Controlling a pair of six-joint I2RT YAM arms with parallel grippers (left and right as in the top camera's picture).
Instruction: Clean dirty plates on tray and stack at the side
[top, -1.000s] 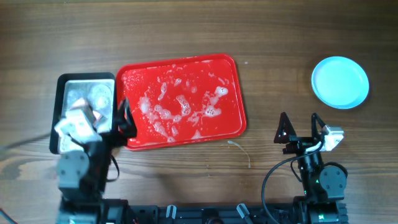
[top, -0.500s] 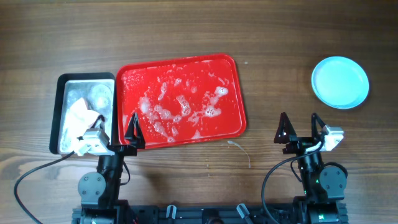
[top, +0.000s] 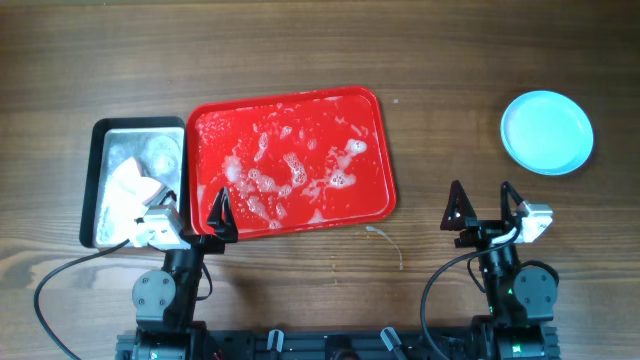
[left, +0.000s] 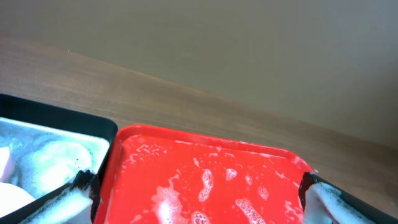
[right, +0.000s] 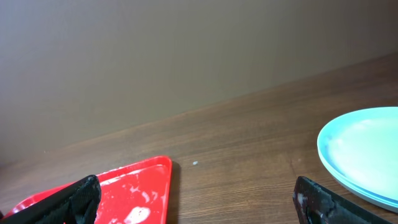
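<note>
Plates round, glossy turquoise, tray sudsy red plastic

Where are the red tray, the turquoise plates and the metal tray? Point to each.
red tray (top: 372, 195), overhead view, bare red floor near its right edge.
turquoise plates (top: 547, 132), overhead view, the whitish centre.
metal tray (top: 88, 190), overhead view, black rim on its left side.
</note>
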